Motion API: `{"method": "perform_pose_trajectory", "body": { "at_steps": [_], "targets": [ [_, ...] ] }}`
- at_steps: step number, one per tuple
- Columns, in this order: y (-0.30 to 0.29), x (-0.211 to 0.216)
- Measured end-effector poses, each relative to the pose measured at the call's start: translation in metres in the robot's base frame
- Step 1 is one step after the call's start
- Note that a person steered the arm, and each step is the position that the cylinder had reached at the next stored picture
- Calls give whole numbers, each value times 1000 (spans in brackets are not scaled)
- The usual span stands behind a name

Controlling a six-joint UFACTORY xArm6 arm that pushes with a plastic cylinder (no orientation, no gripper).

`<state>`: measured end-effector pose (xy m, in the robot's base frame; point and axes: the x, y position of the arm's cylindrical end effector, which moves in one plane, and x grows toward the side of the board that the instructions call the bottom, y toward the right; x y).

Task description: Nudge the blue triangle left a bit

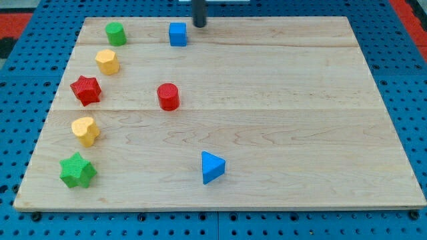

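The blue triangle (212, 167) lies on the wooden board (293, 100) near the view's bottom, a little left of centre. My tip (199, 25) is at the view's top edge of the board, just right of a blue cube (177, 34). The tip is far above the blue triangle in the view and touches no block.
A red cylinder (168, 97) stands mid-board between tip and triangle. Down the view's left side sit a green cylinder (116, 33), a yellow hexagon (107, 61), a red star (86, 90), a yellow heart (86, 131) and a green star (78, 171).
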<state>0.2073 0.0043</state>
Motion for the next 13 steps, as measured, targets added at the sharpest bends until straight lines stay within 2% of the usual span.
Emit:
{"method": "perform_pose_trajectory", "body": {
  "at_steps": [1,3,4,5,6,7,8,9,11,13],
  "targets": [
    [76,1],
    [87,2],
    [117,37],
    [163,102],
    [166,109],
    [168,143],
    [169,241],
    [159,314],
    [83,340],
    [47,358]
  ]
}}
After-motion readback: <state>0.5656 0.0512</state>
